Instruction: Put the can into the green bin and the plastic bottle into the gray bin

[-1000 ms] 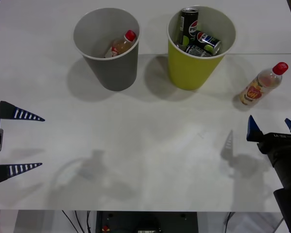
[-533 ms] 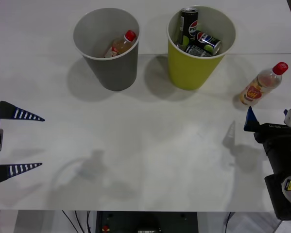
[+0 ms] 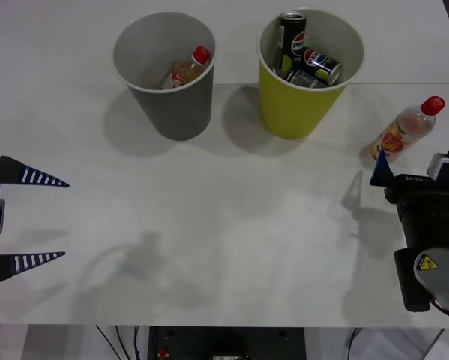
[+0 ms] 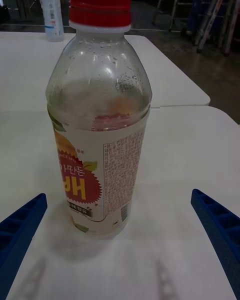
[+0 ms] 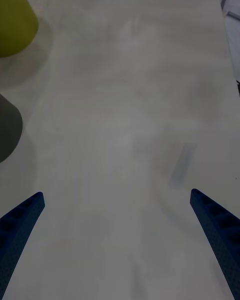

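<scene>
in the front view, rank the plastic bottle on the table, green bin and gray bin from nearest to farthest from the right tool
1. The plastic bottle, standing just ahead of the open right tool, on the table's right side.
2. The green bin, farther back toward the middle.
3. The gray bin, left of the green one.

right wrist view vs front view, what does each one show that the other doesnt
Right wrist view alone: the fine print and barcode on the cream-white label of the clear red-capped plastic bottle, droplets inside its shoulder, and another clear bottle on a far table.

Front view alone: the gray round tapered bin holding a peach-orange red-capped bottle, the yellow-green round tapered bin holding dark cans, and the open left gripper at the table's left edge.

Both: the plastic bottle standing upright on the white table, with the open right gripper close in front of it.
</scene>
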`<state>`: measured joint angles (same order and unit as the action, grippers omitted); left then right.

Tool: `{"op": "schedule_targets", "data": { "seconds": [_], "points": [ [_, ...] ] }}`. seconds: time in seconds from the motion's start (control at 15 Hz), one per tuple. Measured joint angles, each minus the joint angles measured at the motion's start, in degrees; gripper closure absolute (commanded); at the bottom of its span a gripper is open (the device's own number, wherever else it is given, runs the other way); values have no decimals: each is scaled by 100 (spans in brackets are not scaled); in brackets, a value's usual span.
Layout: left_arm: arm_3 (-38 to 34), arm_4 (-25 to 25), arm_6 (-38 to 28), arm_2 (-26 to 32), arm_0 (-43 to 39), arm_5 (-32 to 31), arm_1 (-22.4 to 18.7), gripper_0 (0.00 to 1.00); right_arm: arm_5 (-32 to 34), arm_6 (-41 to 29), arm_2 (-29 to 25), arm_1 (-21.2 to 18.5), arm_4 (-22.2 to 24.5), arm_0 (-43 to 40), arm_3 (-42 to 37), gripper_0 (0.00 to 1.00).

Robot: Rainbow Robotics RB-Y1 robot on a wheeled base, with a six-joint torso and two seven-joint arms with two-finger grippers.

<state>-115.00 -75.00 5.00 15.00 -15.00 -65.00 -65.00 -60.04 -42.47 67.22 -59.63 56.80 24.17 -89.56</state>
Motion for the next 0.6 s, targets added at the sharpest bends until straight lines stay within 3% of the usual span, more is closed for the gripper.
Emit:
{"op": "schedule_targets", "data": {
  "seconds": [0.6],
  "points": [
    [0, 0, 0, 0, 0, 0, 0, 0, 144, 54, 2, 518, -190, 551, 920, 0]
  ]
}}
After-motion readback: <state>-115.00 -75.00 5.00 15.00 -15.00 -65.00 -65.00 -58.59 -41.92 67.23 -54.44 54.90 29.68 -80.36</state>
